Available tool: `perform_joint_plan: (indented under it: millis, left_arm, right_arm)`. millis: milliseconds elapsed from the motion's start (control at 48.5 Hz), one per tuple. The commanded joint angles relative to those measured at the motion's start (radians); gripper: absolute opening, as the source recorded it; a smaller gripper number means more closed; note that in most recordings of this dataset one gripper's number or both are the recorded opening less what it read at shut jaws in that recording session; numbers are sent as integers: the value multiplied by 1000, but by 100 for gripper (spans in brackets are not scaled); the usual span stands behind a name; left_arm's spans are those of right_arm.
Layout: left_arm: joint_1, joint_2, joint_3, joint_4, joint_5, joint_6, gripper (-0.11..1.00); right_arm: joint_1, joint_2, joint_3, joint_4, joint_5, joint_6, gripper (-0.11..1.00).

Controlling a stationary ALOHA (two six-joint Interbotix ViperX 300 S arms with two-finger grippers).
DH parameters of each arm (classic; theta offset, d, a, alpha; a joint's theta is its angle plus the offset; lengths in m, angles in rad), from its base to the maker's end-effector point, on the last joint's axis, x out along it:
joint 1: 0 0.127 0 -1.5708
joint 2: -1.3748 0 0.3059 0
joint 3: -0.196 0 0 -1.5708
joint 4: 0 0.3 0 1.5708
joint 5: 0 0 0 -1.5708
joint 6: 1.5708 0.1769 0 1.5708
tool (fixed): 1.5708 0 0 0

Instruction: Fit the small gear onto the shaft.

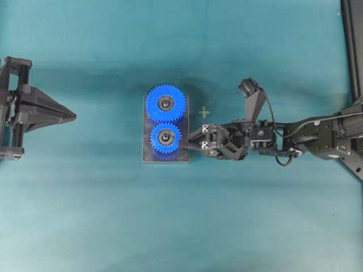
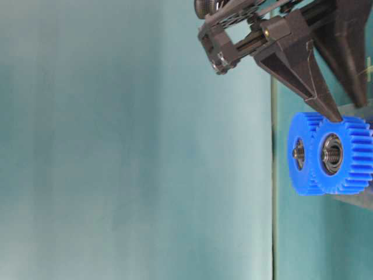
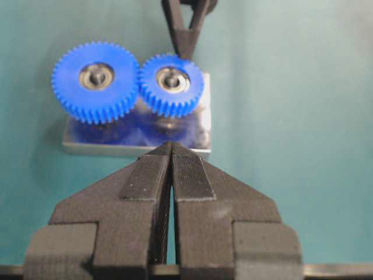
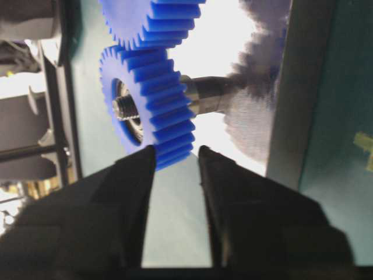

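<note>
The small gear (image 1: 165, 137) sits on the shaft (image 4: 210, 93), whose threaded tip shows through the hub. It meshes with the larger blue gear (image 1: 165, 103), and both stand over the grey plate (image 1: 184, 156). My right gripper (image 1: 190, 143) reaches in from the right. In the right wrist view its fingertips (image 4: 145, 154) close on either side of the small gear's (image 4: 154, 111) rim, with only a sliver of gap. At the far left my left gripper (image 1: 75, 116) is shut and holds nothing. In its wrist view the small gear (image 3: 172, 81) lies beyond my left gripper (image 3: 172, 144).
A small yellow cross mark (image 1: 204, 113) lies on the teal cloth just right of the plate. A dark frame (image 1: 354, 45) runs along the right edge. The right arm's body (image 1: 317, 136) stretches in from the right side.
</note>
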State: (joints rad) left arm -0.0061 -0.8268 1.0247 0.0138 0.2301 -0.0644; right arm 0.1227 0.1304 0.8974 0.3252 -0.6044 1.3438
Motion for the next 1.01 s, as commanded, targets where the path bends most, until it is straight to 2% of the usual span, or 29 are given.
perform_joint_plan:
  millis: [0,144,350,515,989]
  left_arm:
    - [-2,2,-11,3,-6,-2,0]
    - [-3,0,-12,3,-6,-3,0]
    - [-2,-6,-12,2,-6,-3,0]
    - [-2,-14,-12,3,-6,-3,0]
    - [-2,-20,-12,3,-6,-11,0]
  right_arm:
    - [-6,2,-20,2,-9,12,27]
    - [-3,17,-57,0,-17,28,21]
    - [0,6,-54,0,-57,124,20]
    - [0,-5,-64,-2,-91,123,20]
    - [6,-8,-67,-11,-63,120,20]
